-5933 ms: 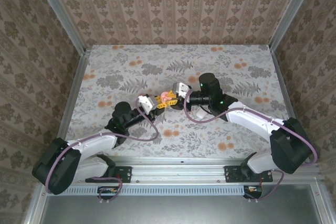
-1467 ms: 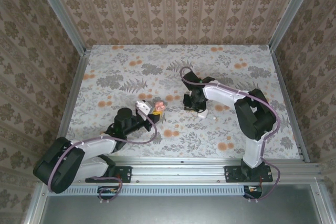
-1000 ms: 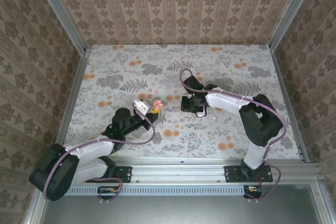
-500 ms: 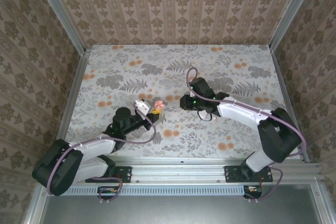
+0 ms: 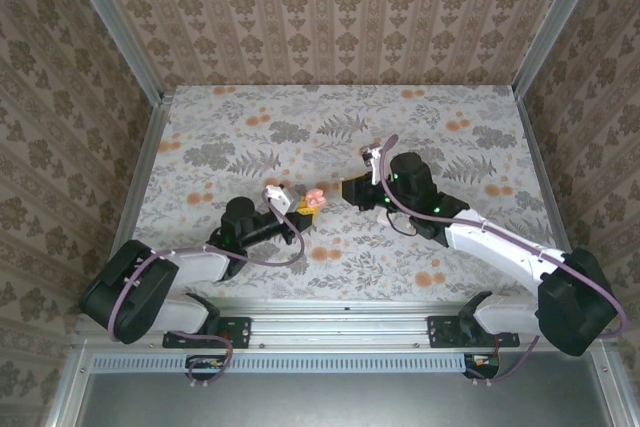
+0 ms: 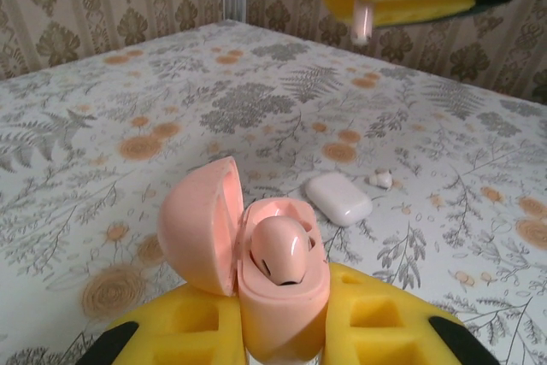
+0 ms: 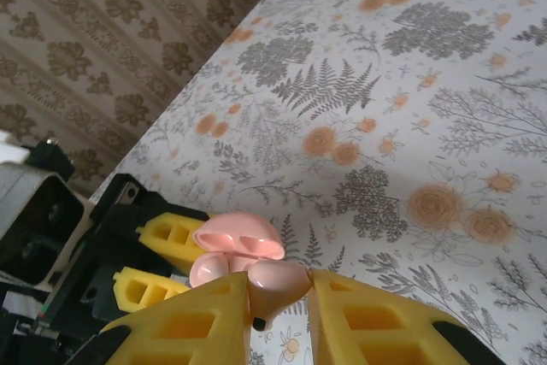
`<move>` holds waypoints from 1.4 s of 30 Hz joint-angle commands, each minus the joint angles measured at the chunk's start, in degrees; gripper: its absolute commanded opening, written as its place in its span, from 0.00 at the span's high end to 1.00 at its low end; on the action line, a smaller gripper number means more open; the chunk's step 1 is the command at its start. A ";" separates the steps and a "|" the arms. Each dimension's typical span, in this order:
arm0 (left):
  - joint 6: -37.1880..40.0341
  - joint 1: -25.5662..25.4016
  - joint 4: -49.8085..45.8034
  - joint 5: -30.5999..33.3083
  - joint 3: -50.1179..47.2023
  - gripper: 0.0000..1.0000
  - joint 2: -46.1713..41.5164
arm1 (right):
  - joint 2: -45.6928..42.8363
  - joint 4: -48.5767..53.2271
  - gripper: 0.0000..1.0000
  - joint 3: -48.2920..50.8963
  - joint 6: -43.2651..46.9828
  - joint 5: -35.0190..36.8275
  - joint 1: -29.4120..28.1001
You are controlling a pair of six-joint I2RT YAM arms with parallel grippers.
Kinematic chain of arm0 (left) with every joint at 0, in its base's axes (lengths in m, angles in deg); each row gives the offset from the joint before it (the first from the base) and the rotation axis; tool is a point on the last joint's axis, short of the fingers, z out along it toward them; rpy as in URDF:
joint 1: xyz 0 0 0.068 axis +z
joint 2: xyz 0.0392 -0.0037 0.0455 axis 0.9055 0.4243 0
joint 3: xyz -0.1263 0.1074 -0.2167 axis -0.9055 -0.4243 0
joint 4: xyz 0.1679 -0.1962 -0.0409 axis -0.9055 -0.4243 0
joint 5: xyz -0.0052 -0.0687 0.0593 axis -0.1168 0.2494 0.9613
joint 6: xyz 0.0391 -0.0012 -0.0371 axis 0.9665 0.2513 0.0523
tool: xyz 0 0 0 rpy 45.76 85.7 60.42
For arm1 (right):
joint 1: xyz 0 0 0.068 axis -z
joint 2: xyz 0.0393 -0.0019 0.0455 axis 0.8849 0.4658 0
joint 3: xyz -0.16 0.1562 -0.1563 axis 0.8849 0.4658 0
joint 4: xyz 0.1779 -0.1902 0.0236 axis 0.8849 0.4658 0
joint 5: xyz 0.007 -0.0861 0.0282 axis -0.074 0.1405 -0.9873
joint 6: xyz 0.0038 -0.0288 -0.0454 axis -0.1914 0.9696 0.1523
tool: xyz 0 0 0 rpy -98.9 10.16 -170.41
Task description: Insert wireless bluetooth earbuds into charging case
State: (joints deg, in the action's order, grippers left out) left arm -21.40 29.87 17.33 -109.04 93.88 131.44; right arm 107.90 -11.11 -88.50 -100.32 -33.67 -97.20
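left gripper (image 6: 282,322) clamps the open pink plastic clamshell charging case (image 6: 205,224), 1 glossy pink earbud (image 6: 280,250) seated inside. right gripper (image 7: 279,305) pinches the 2nd pink earbud (image 7: 275,281) just right of the case, not touching. Step: inserting bud 2. Next: line up with the free socket, lower, release.

You're looking at a lab-style robot test cell, not a home: wallpaper panels (image 5: 330,7) are boxing in a floral-covered table (image 5: 250,117), aluminium posts (image 5: 115,32) are framing the corners, and a metal rail (image 5: 340,322) is carrying cabled robot arms (image 5: 500,242).
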 commanded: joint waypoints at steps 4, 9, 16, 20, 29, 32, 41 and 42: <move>-1.70 0.22 2.66 -3.10 2.02 0.93 -0.10 | -0.65 -5.30 0.76 1.21 3.52 -3.77 -0.48; -1.87 0.08 2.66 -2.93 2.41 0.93 -0.27 | 0.89 -8.41 0.76 1.87 3.07 -2.48 -1.15; -1.72 0.05 2.59 -2.63 2.69 0.94 -0.54 | 3.65 -10.65 0.77 1.70 1.78 -1.48 -2.98; -1.71 0.05 2.57 -2.46 2.99 0.94 -0.44 | 5.17 -12.29 0.77 2.03 0.71 -0.81 -3.53; -1.65 0.05 2.65 -2.63 3.26 0.94 -0.48 | 6.94 -13.10 0.77 1.60 0.03 -0.17 -3.90; -1.60 0.05 2.83 -2.50 3.21 0.94 -0.44 | 7.15 -13.35 0.77 1.70 -0.29 -0.21 -4.22; -1.54 0.04 3.26 -2.19 3.21 0.94 -0.47 | 7.77 -11.95 0.77 1.03 0.06 0.05 -4.63; -1.55 0.05 3.29 -2.19 3.17 0.94 -0.44 | 7.80 -11.44 0.77 0.82 0.30 0.13 -4.68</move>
State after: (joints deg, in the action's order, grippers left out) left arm -22.25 29.85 18.03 -110.61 95.58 131.44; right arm 115.14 -22.25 -87.28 -99.81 -34.59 -101.53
